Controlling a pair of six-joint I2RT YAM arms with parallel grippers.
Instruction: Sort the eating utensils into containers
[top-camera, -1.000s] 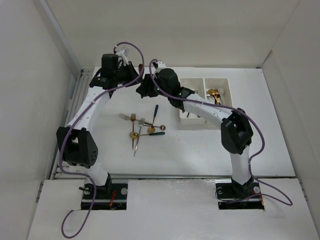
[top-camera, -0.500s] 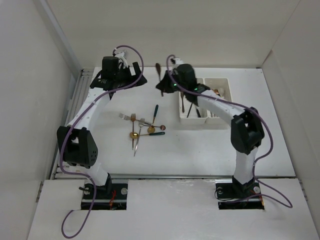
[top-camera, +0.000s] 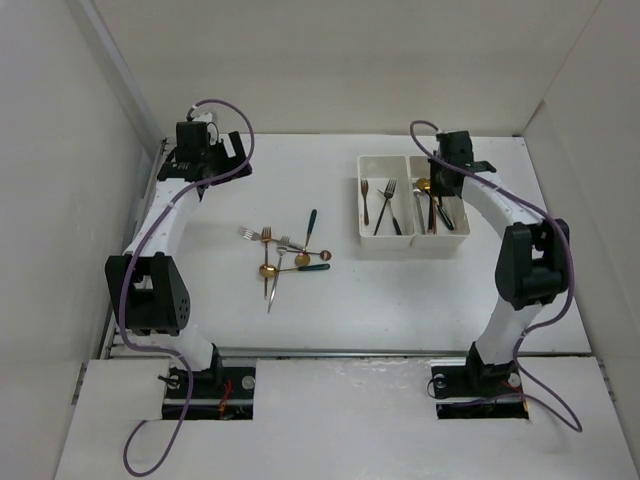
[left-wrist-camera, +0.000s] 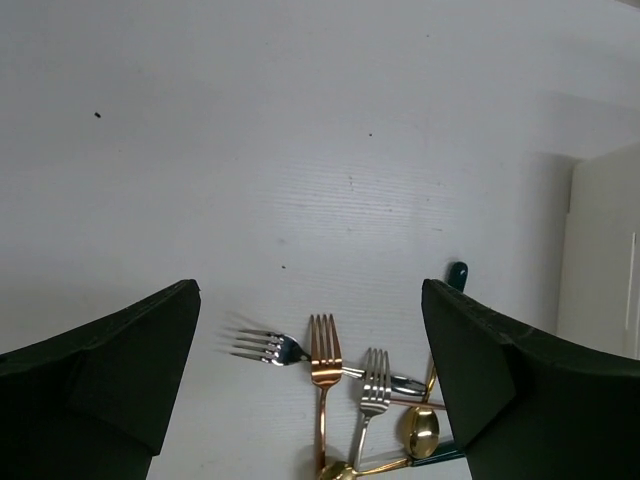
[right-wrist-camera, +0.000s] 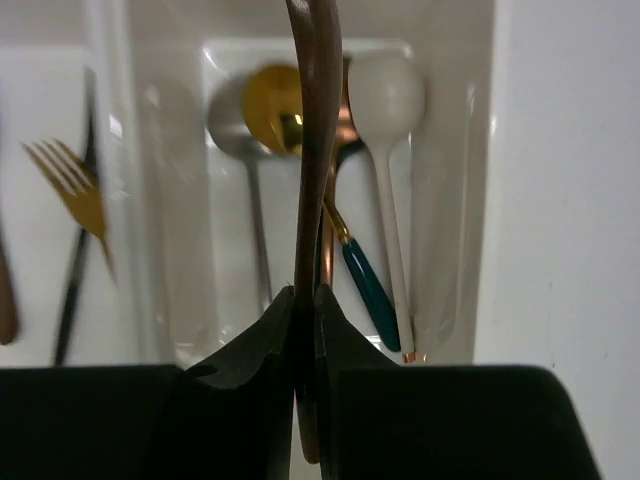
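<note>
Overhead, the right hand (right-wrist-camera: 305, 310) pinched a slim brown utensil (right-wrist-camera: 318, 150) above the bin (right-wrist-camera: 445, 200) of spoons (right-wrist-camera: 390, 95); the left hand (left-wrist-camera: 308, 330) gaped wide, forks (left-wrist-camera: 322, 365) beneath it on the counter (left-wrist-camera: 300, 150).

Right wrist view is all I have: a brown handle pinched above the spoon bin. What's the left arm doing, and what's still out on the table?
Observer: The left gripper is open and empty, hovering over the table towards its far left corner.
Operator: Fine. What's loose out there?
Observer: A tangled cluster of utensils lies mid-table, left of the bins. I can't count it exactly.
Operator: I'll deal with this brown-handled utensil first. Any forks in that cluster?
Observer: Yes. The left wrist view shows a copper fork between two silver forks.
</note>
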